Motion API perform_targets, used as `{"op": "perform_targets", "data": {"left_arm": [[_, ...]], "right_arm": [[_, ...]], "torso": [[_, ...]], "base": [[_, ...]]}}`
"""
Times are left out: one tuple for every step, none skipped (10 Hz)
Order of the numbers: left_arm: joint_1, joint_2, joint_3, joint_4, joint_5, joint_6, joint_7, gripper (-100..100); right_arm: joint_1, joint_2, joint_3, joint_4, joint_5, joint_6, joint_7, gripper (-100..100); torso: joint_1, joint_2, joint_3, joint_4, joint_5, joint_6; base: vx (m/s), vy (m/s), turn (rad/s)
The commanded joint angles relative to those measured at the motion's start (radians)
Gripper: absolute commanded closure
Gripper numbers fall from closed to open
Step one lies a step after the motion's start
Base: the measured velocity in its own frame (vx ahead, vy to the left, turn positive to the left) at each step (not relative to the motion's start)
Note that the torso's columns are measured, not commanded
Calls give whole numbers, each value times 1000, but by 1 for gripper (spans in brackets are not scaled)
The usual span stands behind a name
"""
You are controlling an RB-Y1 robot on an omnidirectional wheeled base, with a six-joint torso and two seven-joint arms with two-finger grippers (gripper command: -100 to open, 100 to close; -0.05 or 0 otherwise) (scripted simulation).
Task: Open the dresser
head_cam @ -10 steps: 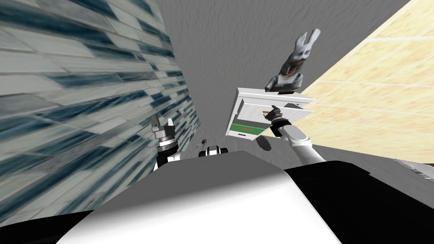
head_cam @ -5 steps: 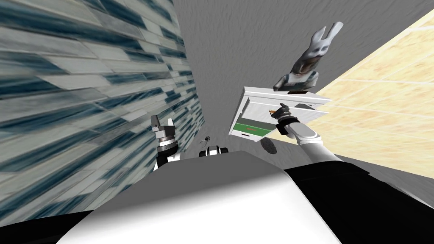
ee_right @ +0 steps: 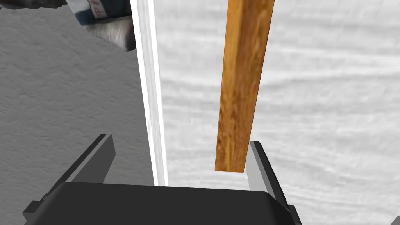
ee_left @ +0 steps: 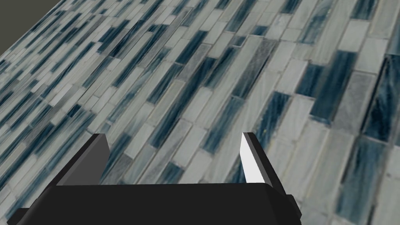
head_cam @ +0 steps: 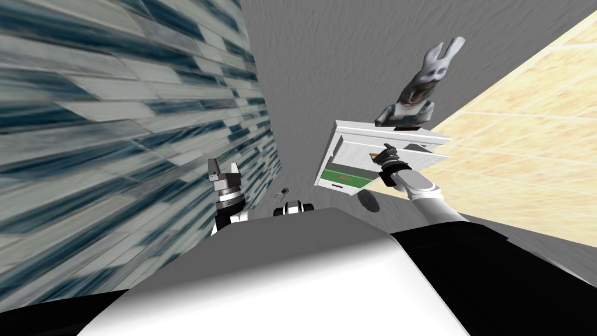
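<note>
Dresser (head_cam: 350, 153), white, stands on the grey floor (head_cam: 326, 70) ahead and to my right in the head view, close to the pale yellow tiled wall (head_cam: 524, 134). A grey rabbit-like figure (head_cam: 421, 81) stands on its top, by the far edge. A green band (head_cam: 344, 175) crosses the dresser's lower part and carries a small red mark (too small to read). The right gripper (head_cam: 380, 153) is at the dresser's front, near the upper edge. The left gripper (head_cam: 224, 168) is held up well apart from the dresser, beside the blue-grey tiled wall (head_cam: 116, 116).

In the left wrist view the left gripper (ee_left: 174, 138) has its fingers spread wide.

The right wrist view gives what the head view cannot. The white, faintly grained front panel (ee_right: 312, 97) carries a straight brown wooden handle (ee_right: 240, 78). The right gripper (ee_right: 177, 140) is released, fingers apart. The handle's end lies between them, just beside one finger (ee_right: 259, 164) (touching or not, I cannot tell), while the other finger is in front of the grey wall past the panel's edge. Beyond that edge shows the figure's lower part (ee_right: 105, 15), blue and white with red characters that I cannot read.
</note>
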Motion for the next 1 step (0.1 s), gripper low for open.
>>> {"op": "perform_targets", "data": {"left_arm": [[0,0,0,0,0,0,0,0]], "right_arm": [[0,0,0,0,0,0,0,0]], "torso": [[0,0,0,0,0,0]], "base": [[0,0,0]]}}
